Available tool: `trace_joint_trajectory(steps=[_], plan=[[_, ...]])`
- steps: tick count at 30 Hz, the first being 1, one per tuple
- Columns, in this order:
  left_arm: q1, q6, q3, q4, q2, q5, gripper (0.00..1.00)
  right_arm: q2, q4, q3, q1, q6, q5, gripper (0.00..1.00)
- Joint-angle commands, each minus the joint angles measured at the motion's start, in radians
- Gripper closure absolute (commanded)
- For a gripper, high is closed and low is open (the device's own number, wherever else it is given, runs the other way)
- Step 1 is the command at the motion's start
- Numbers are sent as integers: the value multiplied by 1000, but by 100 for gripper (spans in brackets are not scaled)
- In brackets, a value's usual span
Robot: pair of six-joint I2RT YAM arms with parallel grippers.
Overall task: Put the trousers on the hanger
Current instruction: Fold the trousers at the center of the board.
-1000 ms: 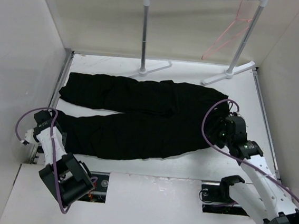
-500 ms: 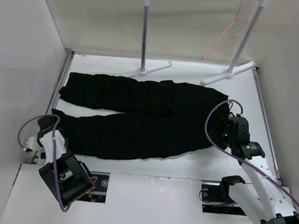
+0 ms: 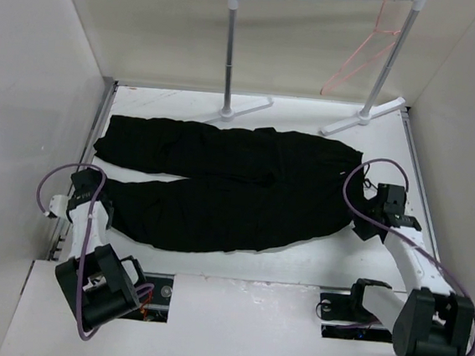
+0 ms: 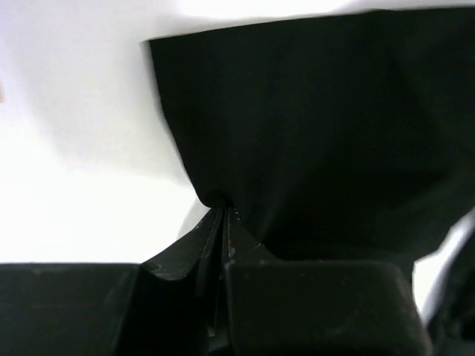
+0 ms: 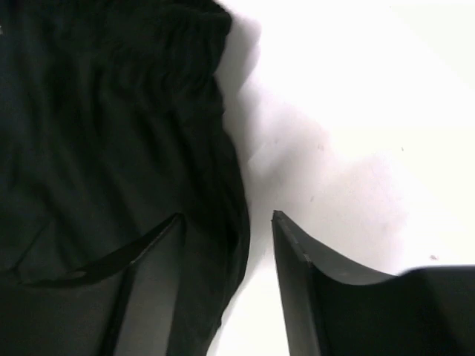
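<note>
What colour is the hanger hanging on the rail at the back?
Pink-red. It's a thin wire hanger, and it shows best in the top external view.

Two arms held low, one gripper pinched and one spread.
The left arm (image 3: 77,213) folds close to its base, and its left black two-finger gripper (image 4: 220,211) is pressed closed on a fold of the black soft-fabric trousers (image 4: 312,133). The right arm (image 3: 407,253) reaches forward, and the right black two-finger gripper (image 5: 226,219) has its jaws apart, one finger over the cloth.
</note>
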Motion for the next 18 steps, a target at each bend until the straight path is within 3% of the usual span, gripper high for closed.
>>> trace_joint_trajectory(steps=[1,3,6,7,14,18], plan=[[-33,-9,51,11,-11,-15,99,97,120,27,-1,28,31,46],[-37,-8,55,10,-3,-15,100,154,152,41,2,30,44,56],[-39,-6,81,-16,-8,-15,100,189,146,46,-9,37,48,86],[-39,-5,103,-36,-15,-15,100,160,126,38,-20,39,57,90],[-42,55,314,-177,-133,-114,100,-195,-171,44,-86,10,70,97],[-59,113,406,-243,-133,-171,100,-237,-280,81,-89,-24,88,99]])
